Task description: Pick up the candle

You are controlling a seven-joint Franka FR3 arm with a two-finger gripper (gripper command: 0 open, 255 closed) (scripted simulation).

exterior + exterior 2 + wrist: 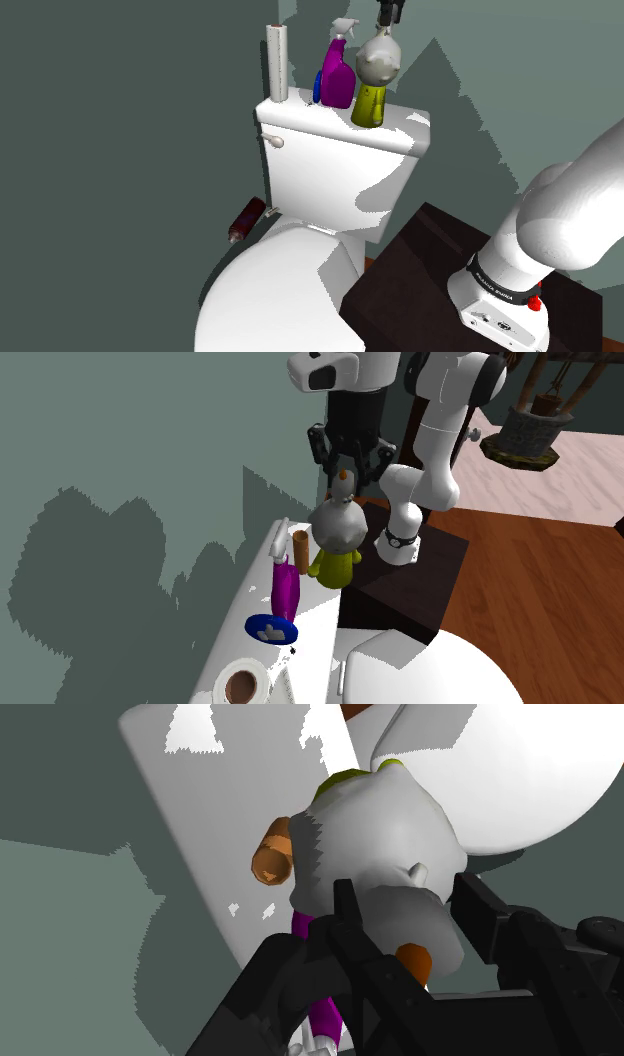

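**Grey-and-yellow candle waits under parted jaws**

Grey on top and yellow-green at the base, the candle (376, 72) stands upright on the lid of the white toilet tank (330, 165), at the end nearer the arm's stand. A purple spray bottle (338, 80) stands just beside it on the shoulder view's left. The jaws hang straight above the candle, released. In the second exterior view they straddle the small orange tip (344, 478) at its crown without closing on it, and the wrist view shows the rounded grey head between them with a gap on each side.

The step in hand looks like the final descent before the grip. To do it well, the jaws should come down vertically until they bracket the widest part of the round head or the narrower neck under it. The orange tip looks too small to hold securely. The head is curved, so closing high on it could squeeze the candle out downward; closing at or below the bulge is safer. Keep the descent centred, because a sideways nudge could tip the candle into the spray bottle or off the tank's edge. Lift straight up once gripped.
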